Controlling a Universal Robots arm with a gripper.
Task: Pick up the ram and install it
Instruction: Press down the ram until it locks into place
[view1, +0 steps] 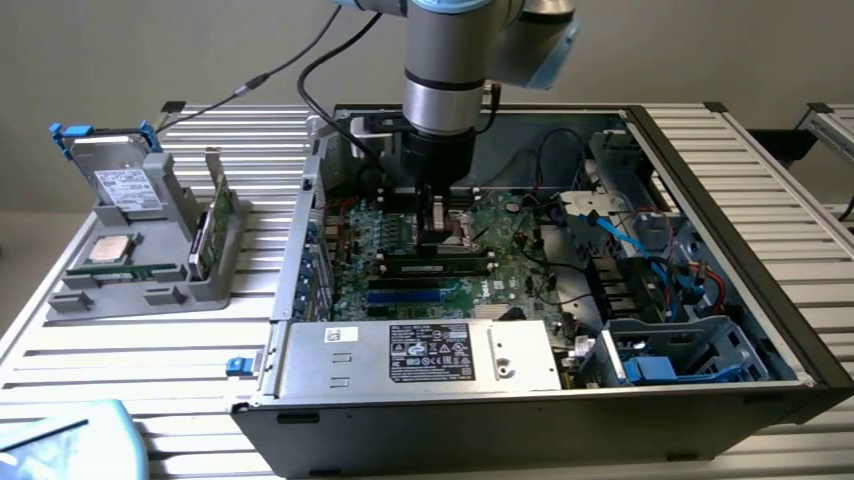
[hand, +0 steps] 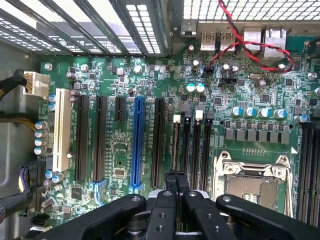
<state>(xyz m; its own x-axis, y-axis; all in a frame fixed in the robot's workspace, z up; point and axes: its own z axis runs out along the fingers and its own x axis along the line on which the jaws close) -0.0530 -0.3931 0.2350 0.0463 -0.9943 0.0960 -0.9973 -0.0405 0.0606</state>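
Open computer case (view1: 747, 300) on the desk (view1: 134, 350)
A parts holder (view1: 147, 250) stands at its exterior-view left; the gripper (view1: 438, 225) hangs inside, above the motherboard (view1: 400, 275).

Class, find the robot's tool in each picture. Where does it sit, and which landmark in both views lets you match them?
Exterior view: the tool hangs over the middle of the motherboard, inside the open case.
Wrist view: the tool is over the black slots, between the blue slot and the silver socket.
Shared landmark: the blue slot.

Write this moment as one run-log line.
gripper: down inside open case | ram: along motherboard slot, directly under gripper | seating: cannot tell
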